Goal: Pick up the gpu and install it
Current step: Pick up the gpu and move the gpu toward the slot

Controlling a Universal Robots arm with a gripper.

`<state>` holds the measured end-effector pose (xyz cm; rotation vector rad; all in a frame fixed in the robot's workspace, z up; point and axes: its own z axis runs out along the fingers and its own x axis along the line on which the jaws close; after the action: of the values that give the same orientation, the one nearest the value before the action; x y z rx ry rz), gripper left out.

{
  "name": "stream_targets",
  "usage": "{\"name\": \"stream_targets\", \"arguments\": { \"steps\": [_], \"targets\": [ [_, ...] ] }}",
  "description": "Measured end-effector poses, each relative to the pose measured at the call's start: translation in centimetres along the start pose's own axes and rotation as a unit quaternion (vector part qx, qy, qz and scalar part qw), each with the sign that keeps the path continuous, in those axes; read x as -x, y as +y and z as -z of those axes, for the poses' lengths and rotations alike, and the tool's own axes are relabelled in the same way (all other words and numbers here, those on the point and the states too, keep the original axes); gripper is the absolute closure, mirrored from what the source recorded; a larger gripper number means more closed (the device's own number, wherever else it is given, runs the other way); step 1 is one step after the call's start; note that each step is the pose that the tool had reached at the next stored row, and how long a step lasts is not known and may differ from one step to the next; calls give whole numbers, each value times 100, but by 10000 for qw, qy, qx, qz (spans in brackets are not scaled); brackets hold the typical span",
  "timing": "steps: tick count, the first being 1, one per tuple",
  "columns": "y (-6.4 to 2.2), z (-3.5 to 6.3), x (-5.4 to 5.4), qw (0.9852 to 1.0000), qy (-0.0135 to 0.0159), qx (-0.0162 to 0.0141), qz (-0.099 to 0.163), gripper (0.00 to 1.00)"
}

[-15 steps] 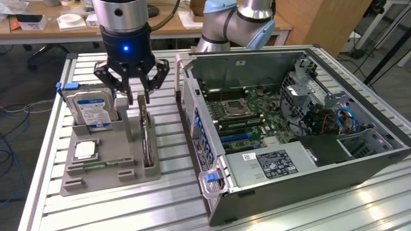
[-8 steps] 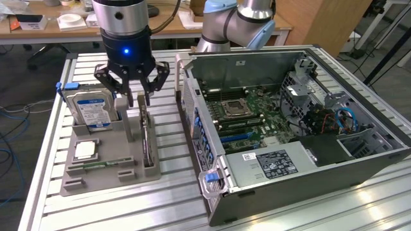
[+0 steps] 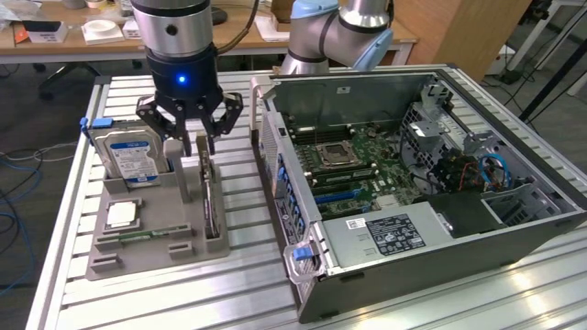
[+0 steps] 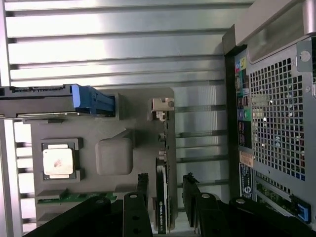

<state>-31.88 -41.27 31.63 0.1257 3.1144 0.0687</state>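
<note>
The gpu [image 3: 210, 199] stands on its long edge in a slot at the exterior view's right side of a grey holder tray [image 3: 156, 251]. It is a thin dark card with a green board edge and a silver bracket [image 4: 161, 106] at one end. My gripper [image 3: 195, 143] hangs straight down over the card's far end, open, with one black finger on each side of the card's top edge. In the wrist view the gpu [image 4: 163, 212] runs between the fingers [image 4: 142, 195], with a gap on both sides of it. Nothing is held.
The tray also holds a silver hard drive [image 3: 128, 157] with a blue label, a processor [image 3: 122, 214] and a memory stick [image 3: 137, 236]. An open computer case [image 3: 513, 234] lies at the exterior view's right, its motherboard [image 3: 367, 161] exposed with blue slots [image 3: 344, 196].
</note>
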Motion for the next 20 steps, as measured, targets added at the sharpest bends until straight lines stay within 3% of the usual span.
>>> {"name": "stream_targets", "arguments": {
  "steps": [20],
  "targets": [
    [-62, -175, 15, 10000, 0, 0, 2, 58]
  ]
}}
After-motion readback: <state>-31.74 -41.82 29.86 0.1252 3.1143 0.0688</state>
